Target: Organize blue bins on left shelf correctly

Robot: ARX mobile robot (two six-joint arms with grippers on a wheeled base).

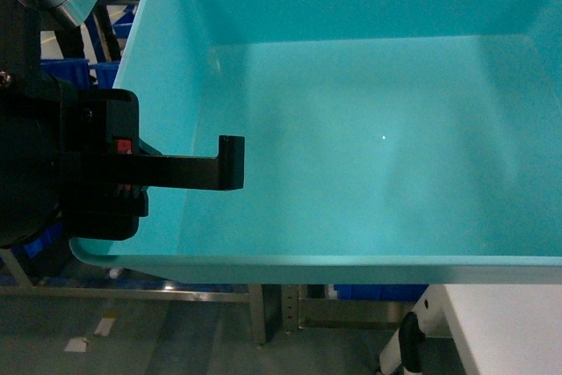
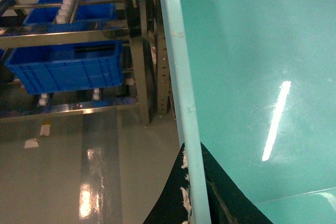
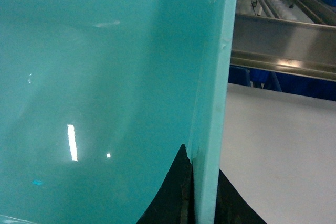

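Note:
A pale turquoise blue bin (image 1: 369, 129) fills most of the head view, held up off the floor with its hollow facing me. My left gripper (image 1: 224, 164) is shut on its left wall, one black finger hooked over the rim. In the left wrist view the left gripper (image 2: 194, 192) pinches that rim (image 2: 181, 77) between both pads. My right gripper (image 3: 202, 198), out of the head view, is shut on the opposite wall of the bin (image 3: 105, 77). The left shelf (image 2: 68, 38), with steel rails and white rollers, stands to the bin's left.
Royal-blue crates (image 2: 65, 66) sit on the shelf's lower tiers. Grey floor with paper scraps (image 2: 31, 142) lies below. A white flat surface (image 3: 278, 150) is beside the bin's right wall, with a steel rail (image 3: 283, 45) behind it. A steel post (image 1: 263, 309) stands under the bin.

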